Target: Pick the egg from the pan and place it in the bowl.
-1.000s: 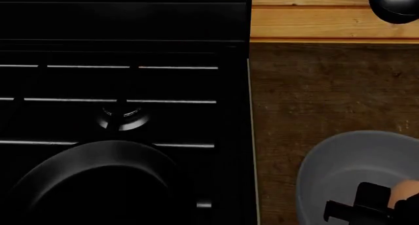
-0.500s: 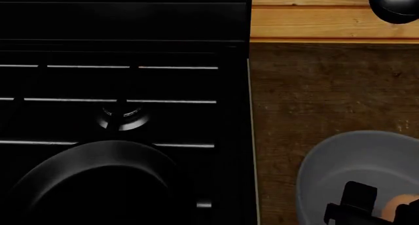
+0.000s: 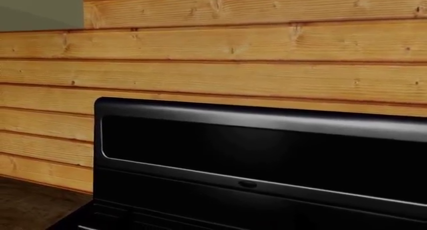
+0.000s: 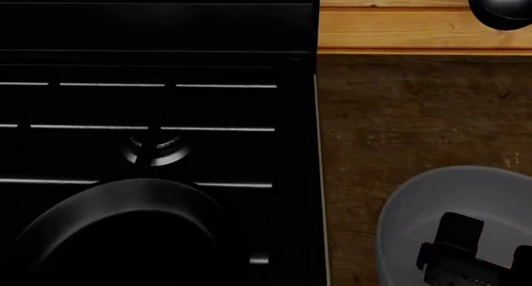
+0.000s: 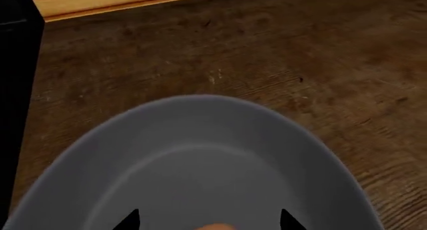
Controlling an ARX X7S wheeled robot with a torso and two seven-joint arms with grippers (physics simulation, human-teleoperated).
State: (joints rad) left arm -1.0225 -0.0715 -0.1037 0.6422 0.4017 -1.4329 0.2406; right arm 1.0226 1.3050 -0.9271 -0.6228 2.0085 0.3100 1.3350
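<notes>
The blue-grey bowl point(image 4: 428, 202) stands on the brown counter at the lower right of the head view. My right gripper point(image 4: 494, 247) reaches down inside it. In the right wrist view its two dark fingertips point(image 5: 131, 220) stand over the bowl's point(image 5: 200, 140) hollow, with the top of the tan-orange egg point(image 5: 213, 227) showing between them. My right gripper point(image 5: 209, 221) looks open around the egg. In the head view the egg is hidden behind the gripper. The black pan point(image 4: 146, 199) sits on the stove at the lower left, with nothing showing in it. My left gripper is out of view.
A black stove with grates and a burner point(image 4: 156, 146) fills the head view's left. A dark shiny rounded object point(image 4: 501, 5) sits by the wooden wall at the top right. The left wrist view shows the stove's back panel point(image 3: 267, 150) and wall planks point(image 3: 233, 64).
My right gripper has let go of the egg in the bowl and begun to rise. The egg, seen beside the finger before, is now hidden in the head view.
</notes>
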